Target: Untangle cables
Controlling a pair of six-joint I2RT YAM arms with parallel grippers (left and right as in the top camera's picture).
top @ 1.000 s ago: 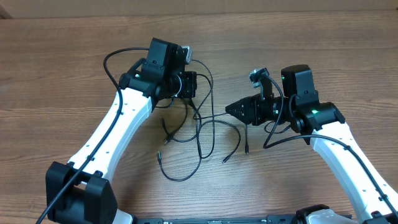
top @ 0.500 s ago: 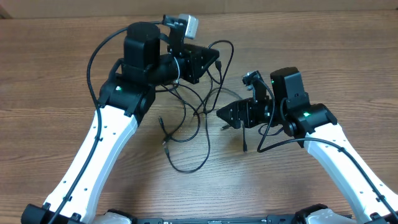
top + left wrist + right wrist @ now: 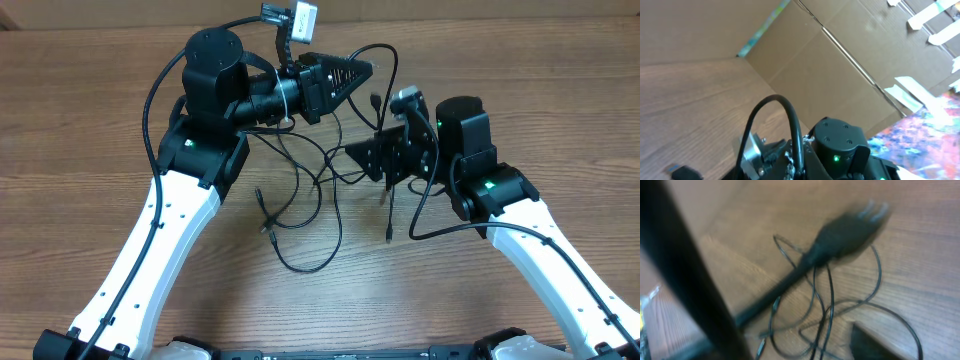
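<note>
Black cables point(image 3: 302, 270) hang clamped in the left claw point(image 3: 362, 68); for the right claw point(image 3: 352, 152) I cannot tell

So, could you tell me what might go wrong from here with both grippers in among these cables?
1. The cables cross in a tangle between the left gripper and the right gripper; pulling apart may tighten it rather than free strands.
2. The two grippers sit close together, so they could collide.
3. The right wrist view is blurred, so fine grasps may be misjudged.
</note>
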